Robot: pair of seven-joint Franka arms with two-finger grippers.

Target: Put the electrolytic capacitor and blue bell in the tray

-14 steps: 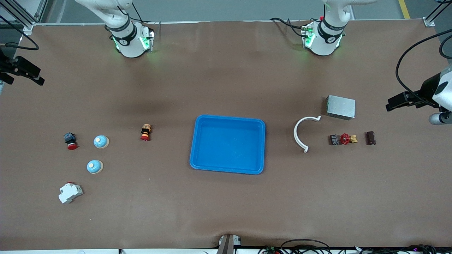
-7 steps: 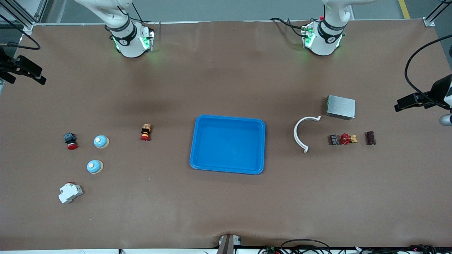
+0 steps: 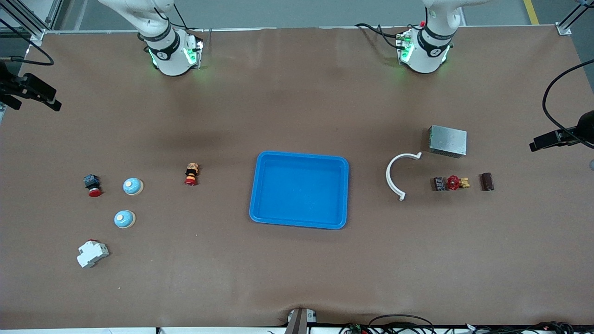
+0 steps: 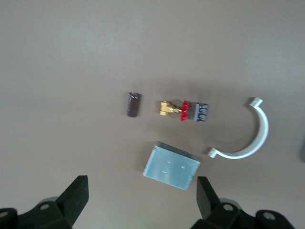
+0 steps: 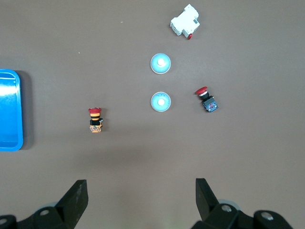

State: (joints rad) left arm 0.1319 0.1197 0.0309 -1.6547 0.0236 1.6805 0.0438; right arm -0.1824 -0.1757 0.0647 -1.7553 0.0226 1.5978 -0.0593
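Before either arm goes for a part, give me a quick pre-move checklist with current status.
1. Tray empty, ready to receive: ok.
2. Dark cylindrical capacitor lying apart from the red-handled valve: ok.
3. Two blue bells on the table at the right arm's end, apart: ok; pick one.
4. Left pincer open, holding nothing, over the metal box: ok.
5. Right pincer open, holding nothing: ok.
6. Either part already in the tray: no.
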